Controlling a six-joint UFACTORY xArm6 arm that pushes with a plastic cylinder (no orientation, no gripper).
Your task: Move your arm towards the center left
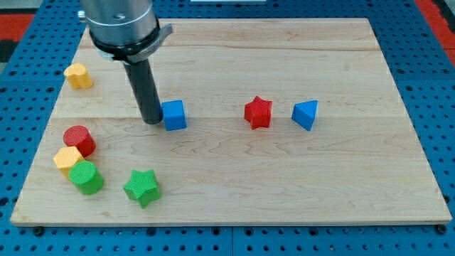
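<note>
Wooden board (pixel 284 171) atop blue pegboard (pixel 441 85).

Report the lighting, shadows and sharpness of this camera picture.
Camera view: even, soft lighting with no strong glare on the wooden board; short faint shadows under the blocks; my tip, just left of the blue cube, is sharp, as are the blocks; the arm's top is cropped.

Bright, even overhead light; the blocks cast only short, soft shadows on the worktop (pixel 284 171). Sharp focus throughout, with no glare.
</note>
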